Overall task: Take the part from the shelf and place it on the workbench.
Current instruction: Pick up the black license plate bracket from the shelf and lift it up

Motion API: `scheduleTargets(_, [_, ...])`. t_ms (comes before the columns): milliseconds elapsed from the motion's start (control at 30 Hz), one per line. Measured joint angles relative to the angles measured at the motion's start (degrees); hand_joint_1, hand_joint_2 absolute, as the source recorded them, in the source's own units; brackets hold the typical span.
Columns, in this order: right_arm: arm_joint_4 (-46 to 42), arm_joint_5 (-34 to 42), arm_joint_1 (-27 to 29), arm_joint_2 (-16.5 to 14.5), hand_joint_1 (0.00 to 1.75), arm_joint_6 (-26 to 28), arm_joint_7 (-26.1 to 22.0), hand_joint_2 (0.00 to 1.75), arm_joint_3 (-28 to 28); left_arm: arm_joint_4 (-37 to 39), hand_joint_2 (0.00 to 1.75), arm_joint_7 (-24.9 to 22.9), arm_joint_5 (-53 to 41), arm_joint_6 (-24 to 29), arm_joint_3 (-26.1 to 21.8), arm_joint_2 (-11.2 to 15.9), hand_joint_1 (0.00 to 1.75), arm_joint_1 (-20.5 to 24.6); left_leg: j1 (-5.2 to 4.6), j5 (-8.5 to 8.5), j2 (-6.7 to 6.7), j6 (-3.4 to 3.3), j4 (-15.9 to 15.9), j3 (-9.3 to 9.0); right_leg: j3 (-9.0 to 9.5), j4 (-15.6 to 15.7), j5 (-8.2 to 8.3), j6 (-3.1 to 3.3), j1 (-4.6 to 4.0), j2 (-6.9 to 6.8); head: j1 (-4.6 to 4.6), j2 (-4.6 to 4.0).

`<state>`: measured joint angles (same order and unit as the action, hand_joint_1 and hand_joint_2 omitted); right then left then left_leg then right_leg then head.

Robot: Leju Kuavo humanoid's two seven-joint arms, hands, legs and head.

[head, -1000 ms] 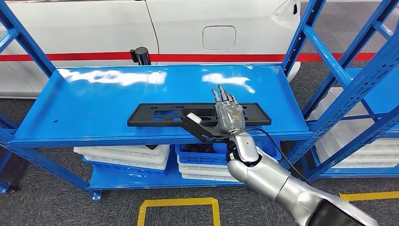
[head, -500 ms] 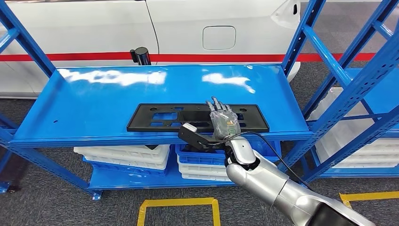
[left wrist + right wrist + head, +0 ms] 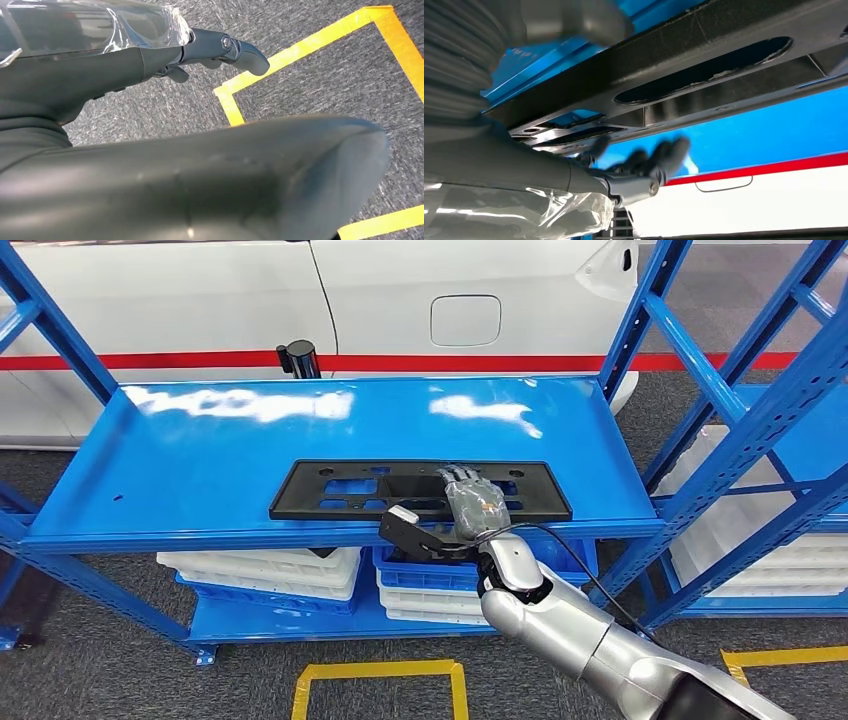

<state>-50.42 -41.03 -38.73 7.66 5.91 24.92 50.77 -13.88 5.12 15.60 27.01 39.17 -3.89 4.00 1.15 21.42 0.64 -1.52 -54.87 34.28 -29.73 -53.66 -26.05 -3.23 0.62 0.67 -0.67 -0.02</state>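
Part flat on the shelf under the right hand

Black slotted part point(image 3: 420, 489) lay near the blue shelf's point(image 3: 200, 455) front edge, white car body point(image 3: 420, 300) behind, white bins point(image 3: 262, 572) below. Right hand point(image 3: 472, 502) rested palm-down on it, fingers extended, gripping nothing.

Past my robot hand point(image 3: 472, 502): white car point(image 3: 400, 300), red stripe. Below it, white crates point(image 3: 262, 572), grey carpet point(image 3: 100, 670), yellow tape point(image 3: 380, 672).

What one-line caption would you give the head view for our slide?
Right hand reaches over the black part lying on the blue shelf, white car behind.
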Motion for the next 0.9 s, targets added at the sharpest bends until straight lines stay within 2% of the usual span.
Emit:
scheduleTargets(400, [0.0, -0.2, 0.0, 0.5, 1.75, 1.4, -0.7, 1.75, 0.0, 0.0, 0.0, 3.6, 1.6, -0.6, 0.0, 0.0, 0.0, 0.0, 0.05, 0.0, 0.0, 0.0, 0.0, -0.04, 0.04, 0.0, 0.0, 0.0, 0.0, 0.0, 0.0, 0.0])
scheduleTargets(533, [-0.1, -0.2, 0.0, 0.8, 1.75, 1.4, -0.8, 1.75, 0.0, 0.0, 1.75, 6.0, 1.6, -1.2, 0.0, 0.0, 0.0, 0.0, 0.05, 0.0, 0.0, 0.0, 0.0, -0.05, 0.06, 0.0, 0.0, 0.0, 0.0, 0.0, 0.0, 0.0])
scheduleTargets(733, [-0.5, 0.1, 0.1, 1.3, 1.75, 1.4, -1.0, 1.75, 0.0, 0.0, 1.75, 8.9, 1.6, -2.3, 0.0, 0.0, 0.0, 0.1, 0.05, 0.0, 0.0, 0.0, 0.0, -0.07, 0.08, 0.0, 0.0, 0.0, 0.0, 0.0, 0.0, -0.01])
scheduleTargets(900, [-1.3, 0.3, 0.0, 1.8, 1.75, 2.6, -0.9, 1.75, -0.1, 0.0, 1.75, 8.7, 1.9, -0.8, 0.1, 0.1, 0.0, 0.6, 0.05, 0.0, 0.0, 0.0, 0.0, -0.07, 0.09, 0.0, 0.0, 0.0, 0.0, 0.0, 0.0, 0.01])
